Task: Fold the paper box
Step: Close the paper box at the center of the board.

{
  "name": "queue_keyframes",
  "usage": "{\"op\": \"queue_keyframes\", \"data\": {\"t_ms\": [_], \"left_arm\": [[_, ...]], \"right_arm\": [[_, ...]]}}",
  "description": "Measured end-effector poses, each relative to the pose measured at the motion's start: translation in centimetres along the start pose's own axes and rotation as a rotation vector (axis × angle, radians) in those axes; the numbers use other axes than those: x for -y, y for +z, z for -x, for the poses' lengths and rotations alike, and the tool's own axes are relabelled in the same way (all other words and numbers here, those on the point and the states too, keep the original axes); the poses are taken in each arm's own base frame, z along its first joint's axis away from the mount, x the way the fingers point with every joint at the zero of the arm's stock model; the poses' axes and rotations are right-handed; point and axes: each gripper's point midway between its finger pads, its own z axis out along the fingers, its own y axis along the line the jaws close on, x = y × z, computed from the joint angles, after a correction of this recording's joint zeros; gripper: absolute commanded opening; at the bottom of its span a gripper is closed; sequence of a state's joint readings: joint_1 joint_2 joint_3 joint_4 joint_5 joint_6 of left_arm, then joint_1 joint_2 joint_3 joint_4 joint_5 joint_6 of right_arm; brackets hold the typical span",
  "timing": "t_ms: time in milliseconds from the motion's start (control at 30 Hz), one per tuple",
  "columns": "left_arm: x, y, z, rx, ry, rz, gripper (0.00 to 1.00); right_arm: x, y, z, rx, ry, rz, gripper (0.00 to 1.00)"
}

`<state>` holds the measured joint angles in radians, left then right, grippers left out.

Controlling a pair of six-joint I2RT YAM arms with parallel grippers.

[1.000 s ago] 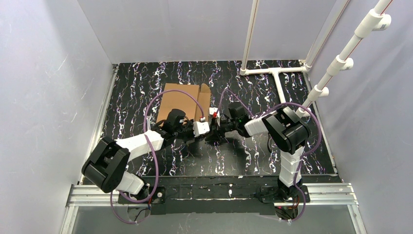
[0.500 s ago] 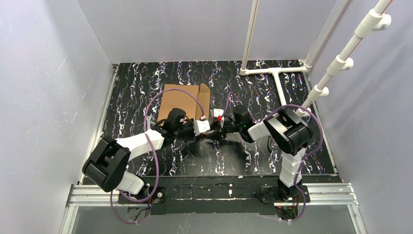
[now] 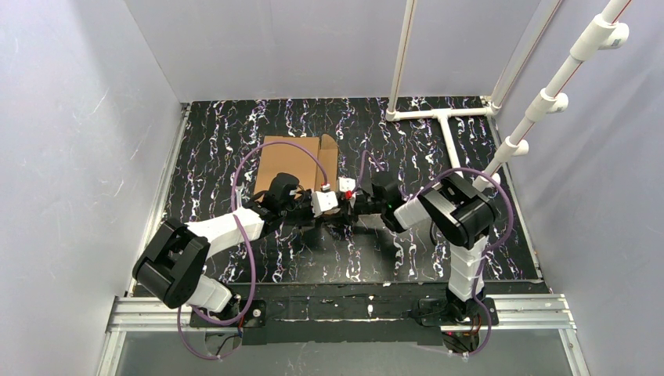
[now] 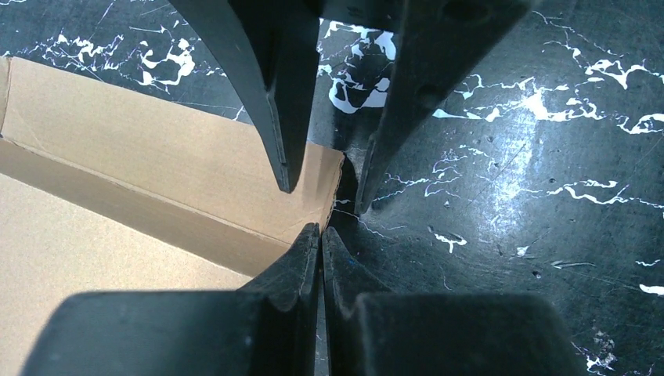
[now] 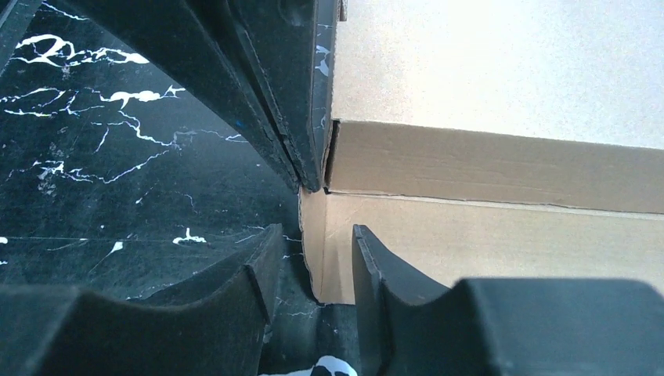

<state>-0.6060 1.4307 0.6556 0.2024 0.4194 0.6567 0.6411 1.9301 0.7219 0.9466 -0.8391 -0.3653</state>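
The paper box [image 3: 290, 160] is brown cardboard lying on the black marbled table, left of centre. Both grippers meet at its near right corner. My left gripper [image 4: 321, 232] is shut, its tips touching the corner of a raised cardboard wall [image 4: 156, 149], with no cardboard seen between them. My right gripper [image 5: 315, 233] is open and straddles the end of the box's side flap [image 5: 501, 227], which stands between its fingers. The left fingers [image 5: 294, 117] reach in from above in the right wrist view. From above, the left gripper [image 3: 335, 209] and the right gripper [image 3: 345, 207] almost touch.
A white pipe frame [image 3: 442, 117] stands at the back right. Purple cables [image 3: 250, 168] loop over the box and both arms. Grey walls [image 3: 86, 157] close in the left, back and right sides of the table [image 3: 227, 125].
The right arm has turned its gripper a little beside the box corner and the left gripper. The left arm and the box have hardly moved.
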Motion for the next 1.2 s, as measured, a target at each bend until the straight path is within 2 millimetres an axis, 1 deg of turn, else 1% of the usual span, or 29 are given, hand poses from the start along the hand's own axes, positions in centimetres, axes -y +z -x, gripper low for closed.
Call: {"op": "queue_keyframes", "data": {"t_ms": [200,300,333,400,433,467,500,533,600,667,700,733,800,833,933,1000,1067,1100,1133,1200], "left_arm": [[0.1,0.0,0.0,0.000,-0.014,0.000,0.00],[0.1,0.0,0.0,0.000,-0.021,0.000,0.00],[0.1,0.0,0.0,0.000,-0.025,0.001,0.00],[0.0,0.0,0.1,0.001,-0.033,0.004,0.00],[-0.1,0.0,0.1,0.001,-0.038,0.006,0.03],[-0.1,0.0,0.2,0.001,-0.043,0.008,0.10],[-0.2,-0.1,0.2,0.000,-0.049,0.013,0.15],[-0.3,-0.1,0.2,-0.002,-0.061,0.017,0.22],[-0.2,-0.1,0.3,0.001,-0.083,0.017,0.40],[-0.2,-0.2,0.6,0.007,-0.121,0.026,0.56],[-0.3,-0.4,0.9,0.012,-0.151,0.037,0.64],[-0.6,-0.8,1.3,0.019,-0.184,0.058,0.70],[-1.2,-1.9,2.3,0.048,-0.254,0.106,0.82],[-1.7,-2.6,3.0,0.071,-0.295,0.134,0.84],[-3.8,-6.2,5.4,0.168,-0.442,0.261,0.93],[-5.2,-8.6,5.9,0.210,-0.553,0.351,0.96],[-6.4,-11.2,5.2,0.211,-0.691,0.448,0.98],[-6.9,-12.0,4.6,0.204,-0.746,0.484,0.98],[-7.6,-13.0,3.8,0.191,-0.815,0.528,0.98],[-8.5,-14.4,1.2,0.153,-0.950,0.608,0.98]], "right_arm": [[0.0,0.6,-0.5,0.022,0.010,-0.006,0.34],[0.0,0.7,-0.4,0.028,0.006,-0.006,0.26],[0.0,0.8,-0.3,0.029,0.004,-0.003,0.23],[-0.2,0.9,-0.3,0.030,-0.002,0.006,0.10],[-0.3,1.0,-0.2,0.030,-0.007,0.012,0.04],[-0.3,1.0,-0.2,0.029,-0.012,0.017,0.01],[-0.2,1.0,-0.2,0.028,-0.015,0.020,0.01],[-0.3,1.1,-0.2,0.026,-0.016,0.026,0.01],[-0.2,1.2,-0.3,0.019,-0.023,0.032,0.01],[-0.1,1.2,-0.4,0.011,-0.040,0.036,0.01],[-0.2,1.2,-0.5,0.008,-0.049,0.040,0.01],[-0.2,1.1,-0.6,0.003,-0.058,0.045,0.01],[-0.3,1.0,-0.6,-0.007,-0.083,0.051,0.01],[-0.3,0.9,-0.6,-0.014,-0.095,0.055,0.01],[-0.5,0.6,-0.6,-0.040,-0.130,0.070,0.01],[-0.6,0.3,-0.6,-0.058,-0.147,0.082,0.01],[-0.9,0.1,-0.6,-0.076,-0.159,0.097,0.01],[-1.1,-0.1,-0.6,-0.087,-0.164,0.106,0.01],[-1.2,-0.2,-0.6,-0.094,-0.164,0.113,0.01],[-1.4,-0.4,-0.6,-0.109,-0.163,0.126,0.01]]}}
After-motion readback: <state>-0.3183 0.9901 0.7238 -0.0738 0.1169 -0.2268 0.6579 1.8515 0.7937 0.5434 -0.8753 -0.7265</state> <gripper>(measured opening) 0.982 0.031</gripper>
